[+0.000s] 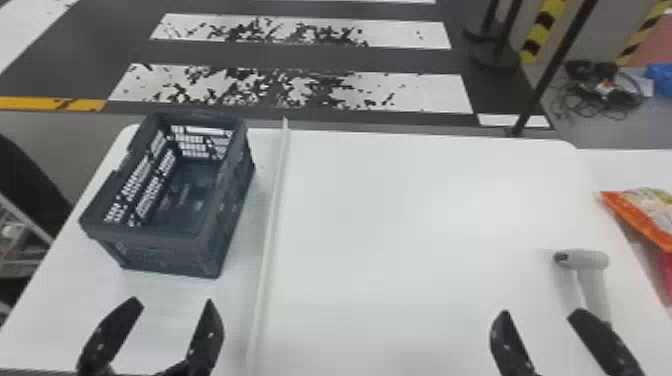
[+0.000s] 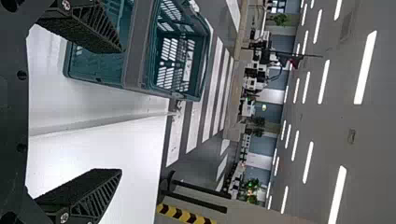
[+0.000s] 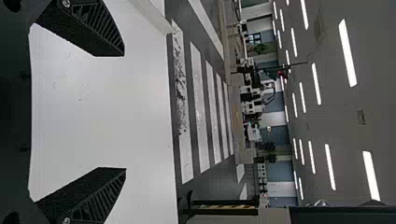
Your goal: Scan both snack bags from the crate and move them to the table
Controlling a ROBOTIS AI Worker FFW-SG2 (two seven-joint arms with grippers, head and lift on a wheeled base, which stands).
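In the head view a dark grey crate [image 1: 170, 252] stands on the left of the white table [image 1: 425, 210], with no bag seen inside it. My left gripper [image 1: 172, 302] is open just in front of the crate; the left wrist view has the crate [image 2: 140, 46] beyond the open left gripper [image 2: 121, 109]. My right gripper [image 1: 540, 312] stands open over the table's right part, and in the right wrist view nothing is between the fingers of the right gripper [image 3: 125, 112]. A light grey scanner [image 1: 587, 260] rests just beyond it. An orange snack bag [image 1: 645, 215] lies at the far right.
A raised white strip [image 1: 272, 225] runs front to back across the table, right of the crate. Something red [image 1: 667, 272] shows below the orange bag at the right edge. Dark posts [image 1: 555, 65] stand on the floor behind the table.
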